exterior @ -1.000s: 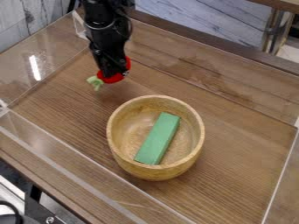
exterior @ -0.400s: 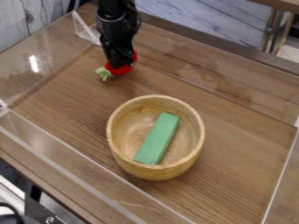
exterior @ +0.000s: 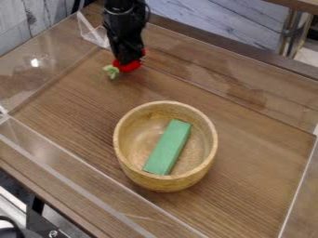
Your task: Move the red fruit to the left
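Farther toward the table's far end than before, the gripper (exterior: pixel 128 61) has carried the red fruit (exterior: pixel 129 65) along. From where I stand, bare wood lies open left of the fruit, out to the tabletop's (exterior: pixel 62 112) left edge. The pincer is narrowed on the fruit, whose pale green leafy end points left and slightly nearer me, its long axis slanting. Right of it, nearer me, the wooden bowl (exterior: pixel 125 153) holds a green block (exterior: pixel 168 147); more bare brown wood runs to the right edge.
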{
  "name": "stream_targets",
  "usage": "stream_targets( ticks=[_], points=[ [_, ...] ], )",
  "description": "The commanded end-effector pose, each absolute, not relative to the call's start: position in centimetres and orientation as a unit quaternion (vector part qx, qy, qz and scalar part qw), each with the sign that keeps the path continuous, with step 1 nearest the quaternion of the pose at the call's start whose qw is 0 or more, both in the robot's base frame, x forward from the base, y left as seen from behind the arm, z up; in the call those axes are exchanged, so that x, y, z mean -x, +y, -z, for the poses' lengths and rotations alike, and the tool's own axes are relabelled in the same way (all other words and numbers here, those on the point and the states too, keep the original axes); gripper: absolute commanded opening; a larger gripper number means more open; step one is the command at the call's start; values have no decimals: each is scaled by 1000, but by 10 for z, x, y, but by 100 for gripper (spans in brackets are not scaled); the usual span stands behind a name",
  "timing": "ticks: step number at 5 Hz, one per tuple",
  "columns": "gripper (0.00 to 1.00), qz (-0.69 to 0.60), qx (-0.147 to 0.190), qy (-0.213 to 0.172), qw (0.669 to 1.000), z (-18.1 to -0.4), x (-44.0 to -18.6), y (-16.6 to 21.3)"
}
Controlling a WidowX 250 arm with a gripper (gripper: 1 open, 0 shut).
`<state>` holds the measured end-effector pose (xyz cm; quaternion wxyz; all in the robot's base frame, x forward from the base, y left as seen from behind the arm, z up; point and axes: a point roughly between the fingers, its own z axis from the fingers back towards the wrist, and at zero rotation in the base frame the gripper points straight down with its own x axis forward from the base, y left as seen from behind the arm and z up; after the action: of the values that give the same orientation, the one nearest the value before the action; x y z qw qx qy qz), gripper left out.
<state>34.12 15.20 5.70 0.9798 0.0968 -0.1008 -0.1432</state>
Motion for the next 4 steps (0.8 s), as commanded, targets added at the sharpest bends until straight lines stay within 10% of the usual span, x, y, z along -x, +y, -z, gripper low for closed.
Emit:
stream_targets(
  ticks=[1,3,4],
  points=[
    [0,116,-109,-137,978,-93,-350,166],
    [0,56,-99,-127,985,-78,-356,190],
    [100,45,-82,-128,987,-67,-352,189]
  ],
)
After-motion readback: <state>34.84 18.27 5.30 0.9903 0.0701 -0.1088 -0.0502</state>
